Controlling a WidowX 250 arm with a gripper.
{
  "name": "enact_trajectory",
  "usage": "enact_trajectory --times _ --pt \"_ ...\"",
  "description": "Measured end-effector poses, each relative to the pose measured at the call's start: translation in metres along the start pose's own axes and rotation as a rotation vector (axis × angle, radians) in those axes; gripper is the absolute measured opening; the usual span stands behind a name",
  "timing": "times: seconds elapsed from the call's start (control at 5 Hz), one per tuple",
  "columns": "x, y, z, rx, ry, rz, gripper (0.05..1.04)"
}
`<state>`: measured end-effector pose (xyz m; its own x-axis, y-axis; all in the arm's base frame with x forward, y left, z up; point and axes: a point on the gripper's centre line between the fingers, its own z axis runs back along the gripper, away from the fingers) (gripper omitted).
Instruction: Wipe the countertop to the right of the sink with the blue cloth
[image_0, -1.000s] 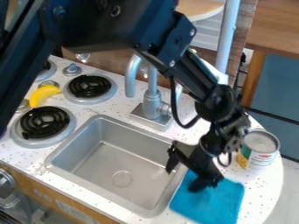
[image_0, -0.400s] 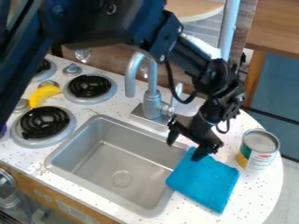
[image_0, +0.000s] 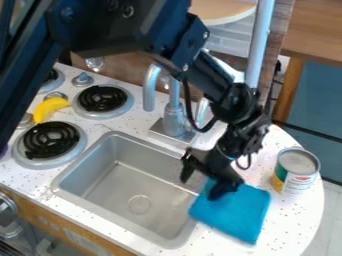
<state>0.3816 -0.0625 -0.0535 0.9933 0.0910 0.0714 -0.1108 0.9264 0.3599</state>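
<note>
My gripper (image_0: 199, 189) hangs over the right side of the sink (image_0: 123, 172), jaws spread wide: one fingertip over the upper part of a blue cloth (image_0: 234, 215), the other above the basin; contact with the cloth I cannot tell. Cloth lies flat on the speckled white desk (image_0: 299, 212), its left side at the sink rim, a can (image_0: 298, 172) standing upright near its upper right. Beyond the basin I note the faucet (image_0: 175, 119); well apart at far left, a yellow toy banana (image_0: 49, 107) between black-coiled burners (image_0: 51, 140).
</note>
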Motion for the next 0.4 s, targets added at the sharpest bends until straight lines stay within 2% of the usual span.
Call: enact_trajectory --times 0.4 --pt "-0.044 -0.018 0.007 0.004 -0.017 -0.083 1.000"
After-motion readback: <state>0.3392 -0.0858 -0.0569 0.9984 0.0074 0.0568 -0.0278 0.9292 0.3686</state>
